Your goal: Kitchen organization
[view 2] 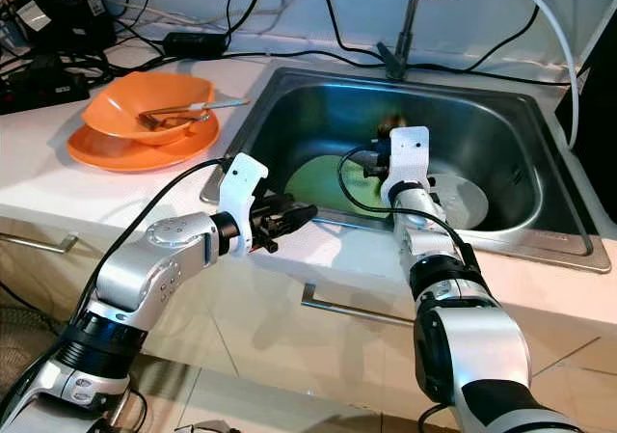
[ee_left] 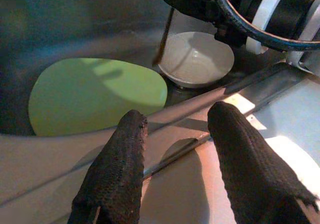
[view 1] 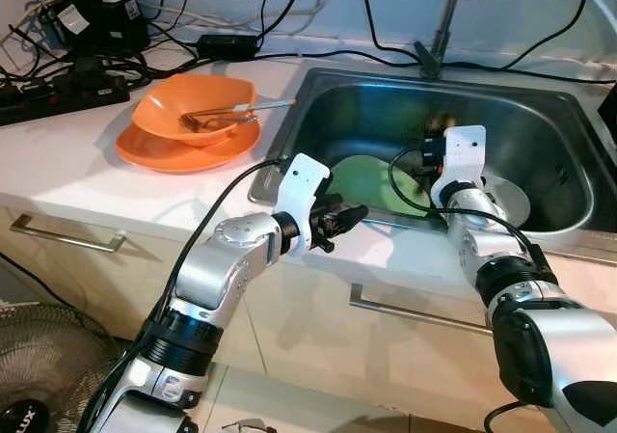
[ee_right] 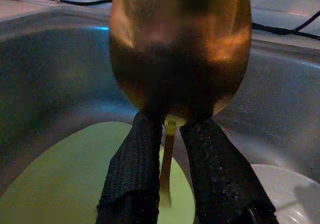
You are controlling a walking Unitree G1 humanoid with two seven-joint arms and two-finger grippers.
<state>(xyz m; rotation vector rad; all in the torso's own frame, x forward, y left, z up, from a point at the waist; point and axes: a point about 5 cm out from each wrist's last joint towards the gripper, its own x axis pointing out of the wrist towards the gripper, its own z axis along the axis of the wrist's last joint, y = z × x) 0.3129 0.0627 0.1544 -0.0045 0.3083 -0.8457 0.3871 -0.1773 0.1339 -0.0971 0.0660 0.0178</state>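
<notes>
My right gripper [ee_right: 172, 124] hangs inside the steel sink [view 1: 318, 95], shut on the thin handle of a brass-coloured spoon [ee_right: 180, 49]. The spoon's bowl is close before the wrist camera. Below it lie a pale green plate [view 1: 371, 184] on the sink floor and a white bowl [ee_left: 197, 59] beside it, toward the right. My left gripper [ee_left: 177, 116] is open over the sink's front rim with nothing between its fingers [ee_left: 120, 159]. It points toward the green plate [ee_left: 95, 94].
An orange bowl [view 1: 193, 105] sits on an orange plate [view 1: 154, 151] on the counter left of the sink, with a metal utensil [view 1: 236, 113] lying in it. The faucet [view 1: 439, 38] stands behind the sink. Power strips and cables [view 1: 67, 76] crowd the back left. A fan [view 1: 29, 356] stands on the floor.
</notes>
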